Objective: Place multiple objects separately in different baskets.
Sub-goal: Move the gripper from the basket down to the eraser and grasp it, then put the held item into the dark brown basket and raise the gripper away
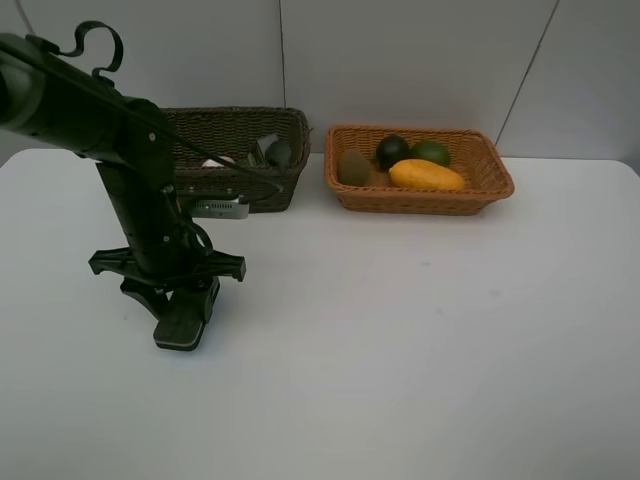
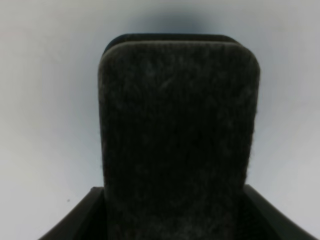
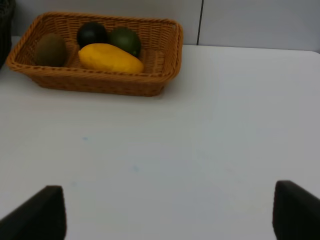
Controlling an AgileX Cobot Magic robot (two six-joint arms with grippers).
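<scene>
The black eraser point(image 1: 181, 328) is held just above the white table at the left and fills the left wrist view point(image 2: 177, 135). My left gripper point(image 1: 178, 300) is down over it, fingers flush against both its sides. The orange-tan basket point(image 1: 420, 198) holds the brown kiwi point(image 1: 353, 167), dark mangosteen point(image 1: 392, 150), green lime point(image 1: 432, 152) and yellow mango point(image 1: 426, 175); the right wrist view shows the same basket point(image 3: 100, 85) and mango point(image 3: 110, 57). The dark basket point(image 1: 235, 185) holds a dark green bottle point(image 1: 278, 153) and something white. The pink bottle is hidden. My right gripper point(image 3: 170, 215) is open and empty.
The two baskets stand side by side at the back of the table, against a grey wall. The left arm point(image 1: 130, 190) leans over the front of the dark basket. The dark basket's edge point(image 3: 5, 30) shows at the side of the right wrist view.
</scene>
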